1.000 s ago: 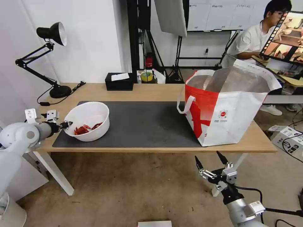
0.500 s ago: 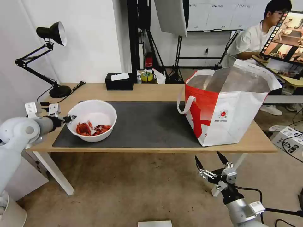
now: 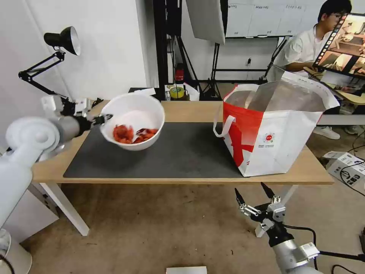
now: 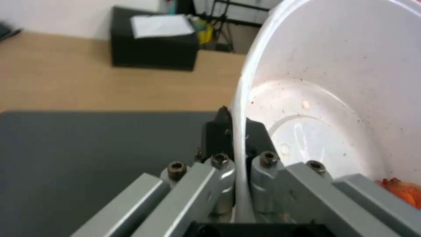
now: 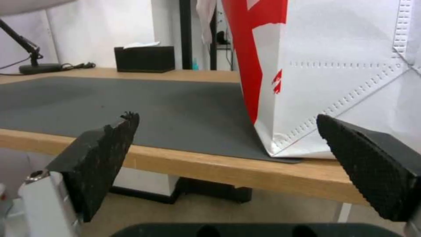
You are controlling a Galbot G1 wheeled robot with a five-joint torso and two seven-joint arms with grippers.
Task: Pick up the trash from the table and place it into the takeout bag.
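The right end effector (image 3: 255, 198) hangs below the bench's near edge, jaws spread and empty. The left end effector (image 3: 103, 118) is clamped on the rim of the white bowl (image 3: 134, 121), one finger inside and one outside the wall, holding it clear above the dark mat (image 3: 182, 152); red scraps (image 3: 134, 134) sit in its lower side, so it seems slightly tilted. From that left end effector the takeout bag (image 3: 273, 129) stands well apart toward the robot's right, mouth open upward, on the bench (image 3: 190, 110).
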